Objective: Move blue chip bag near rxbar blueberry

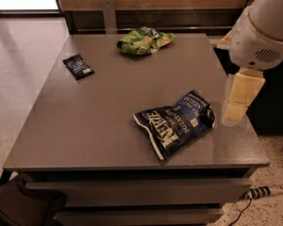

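Observation:
The blue chip bag (175,123) lies flat on the grey table (108,107), near its front right, with white lettering facing up. The rxbar blueberry (78,66) is a small dark wrapper lying at the table's far left. My gripper (237,106) hangs from the white arm (264,27) at the right edge of the table, just right of the chip bag and above the surface, not touching the bag.
A green chip bag (144,40) lies at the table's far edge, middle. A wood-panelled wall with a metal bracket (108,14) stands behind. A power strip (262,192) lies on the floor at right. A dark shape (23,206) sits at bottom left.

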Action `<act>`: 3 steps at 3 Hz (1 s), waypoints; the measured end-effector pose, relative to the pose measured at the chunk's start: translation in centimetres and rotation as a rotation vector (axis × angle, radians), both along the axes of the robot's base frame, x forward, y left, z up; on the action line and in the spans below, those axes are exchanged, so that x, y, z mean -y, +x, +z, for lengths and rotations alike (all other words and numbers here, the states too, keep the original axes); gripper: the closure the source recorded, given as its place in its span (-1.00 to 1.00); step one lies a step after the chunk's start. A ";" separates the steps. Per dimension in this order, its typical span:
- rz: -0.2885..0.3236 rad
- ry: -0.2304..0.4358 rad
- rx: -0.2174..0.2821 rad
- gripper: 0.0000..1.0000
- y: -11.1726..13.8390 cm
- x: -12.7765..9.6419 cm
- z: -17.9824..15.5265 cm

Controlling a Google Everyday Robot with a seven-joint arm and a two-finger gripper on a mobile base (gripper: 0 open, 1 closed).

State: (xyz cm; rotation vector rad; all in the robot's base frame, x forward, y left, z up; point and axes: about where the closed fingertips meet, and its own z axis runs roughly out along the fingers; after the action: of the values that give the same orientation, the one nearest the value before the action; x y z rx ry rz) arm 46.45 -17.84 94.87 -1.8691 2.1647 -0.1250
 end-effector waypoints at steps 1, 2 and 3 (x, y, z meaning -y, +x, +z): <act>0.101 -0.069 -0.059 -1.00 1.9 -3.2 -4.7; 0.159 -0.066 -0.104 -1.00 2.8 -5.6 -8.6; 0.164 -0.022 -0.138 -1.00 3.2 -6.2 -11.6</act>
State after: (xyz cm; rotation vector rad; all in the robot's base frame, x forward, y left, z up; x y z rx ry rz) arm 49.63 -11.68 83.27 -2.1157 2.0910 0.0140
